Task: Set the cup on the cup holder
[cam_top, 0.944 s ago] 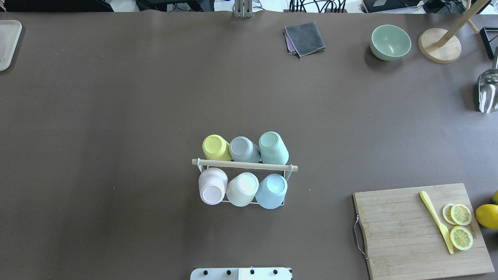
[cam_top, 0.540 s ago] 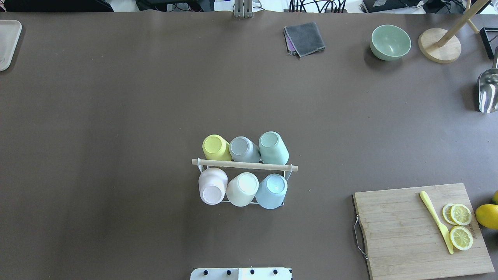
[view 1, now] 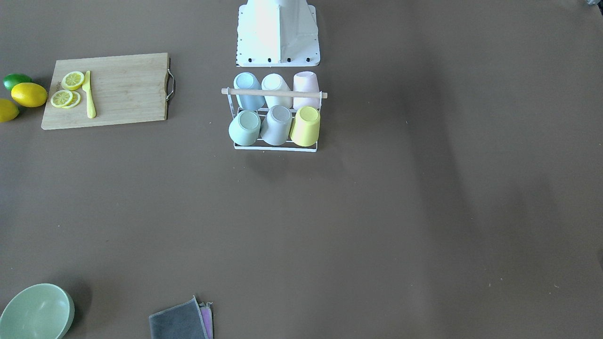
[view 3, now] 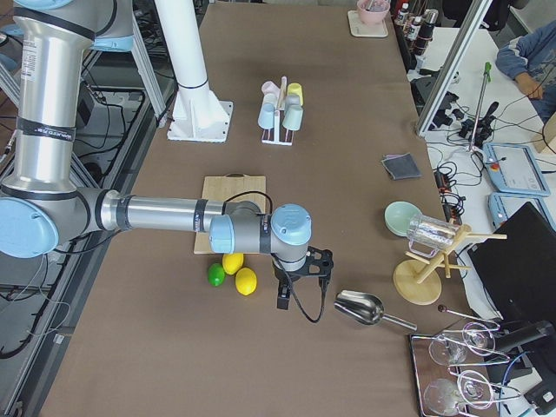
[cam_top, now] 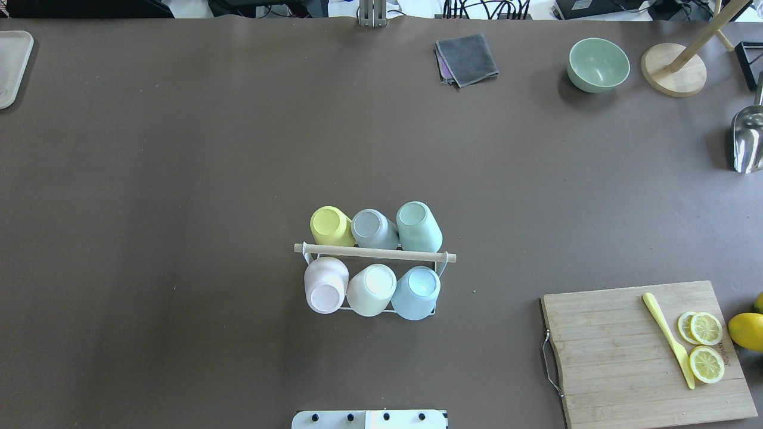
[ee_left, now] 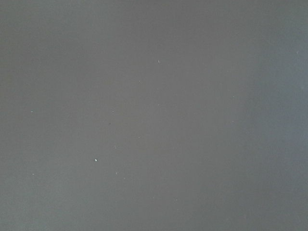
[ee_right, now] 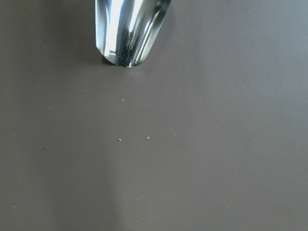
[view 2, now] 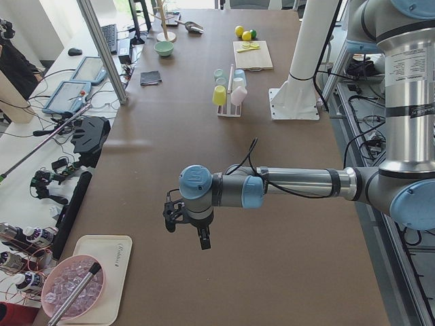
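Observation:
The cup holder [cam_top: 375,253] is a white wire rack with a wooden rod on top, standing at the table's middle, near the robot base. It also shows in the front-facing view [view 1: 274,93]. Several cups sit upside down on its prongs: yellow [cam_top: 329,225], grey [cam_top: 371,228], mint [cam_top: 417,225], pink [cam_top: 325,285], cream [cam_top: 372,289] and blue [cam_top: 417,291]. My left gripper [view 2: 187,229] hangs over bare table far to the left. My right gripper [view 3: 300,294] hangs far to the right, near the metal scoop. Both are open.
A wooden cutting board [cam_top: 608,357] with lemon slices and a yellow knife lies at the near right, lemons [cam_top: 746,330] beside it. A metal scoop [cam_top: 748,140], green bowl [cam_top: 598,64], wooden stand [cam_top: 673,68] and grey cloth [cam_top: 467,58] lie at the far right. A tray [cam_top: 12,65] lies far left.

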Tool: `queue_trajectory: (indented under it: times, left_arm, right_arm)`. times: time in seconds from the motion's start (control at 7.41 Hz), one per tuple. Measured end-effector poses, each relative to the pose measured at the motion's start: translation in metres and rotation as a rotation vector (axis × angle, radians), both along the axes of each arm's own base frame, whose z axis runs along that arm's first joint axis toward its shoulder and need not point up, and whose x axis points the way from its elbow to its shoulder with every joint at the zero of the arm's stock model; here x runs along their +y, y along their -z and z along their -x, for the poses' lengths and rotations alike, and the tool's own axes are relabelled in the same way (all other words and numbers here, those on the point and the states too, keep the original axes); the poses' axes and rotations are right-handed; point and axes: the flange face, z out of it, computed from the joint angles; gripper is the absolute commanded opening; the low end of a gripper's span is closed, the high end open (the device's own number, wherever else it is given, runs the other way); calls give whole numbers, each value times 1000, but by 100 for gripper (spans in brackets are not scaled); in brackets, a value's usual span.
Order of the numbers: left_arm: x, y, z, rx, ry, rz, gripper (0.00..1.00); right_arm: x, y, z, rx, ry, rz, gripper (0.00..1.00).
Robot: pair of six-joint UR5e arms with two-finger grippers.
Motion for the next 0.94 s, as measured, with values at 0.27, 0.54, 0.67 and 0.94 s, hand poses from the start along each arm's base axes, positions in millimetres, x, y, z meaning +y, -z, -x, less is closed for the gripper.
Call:
queue_trajectory:
  times: [0.27, 0.54, 0.67, 0.94]
  left_arm:
    - [0, 0, 0, 0, 0, 1, 98]
    - [0, -1, 0, -1, 0, 2, 98]
    - [0, -1, 0, -1, 0, 2, 98]
    - [0, 0, 0, 0, 0, 1, 98]
  right_arm:
    - [0, -2, 0, 3, 0, 3, 100]
    - [2, -10, 0, 6, 0, 20, 100]
    - [2, -11, -1, 6, 0, 23, 100]
    - [4, -14, -1, 9, 0, 28, 100]
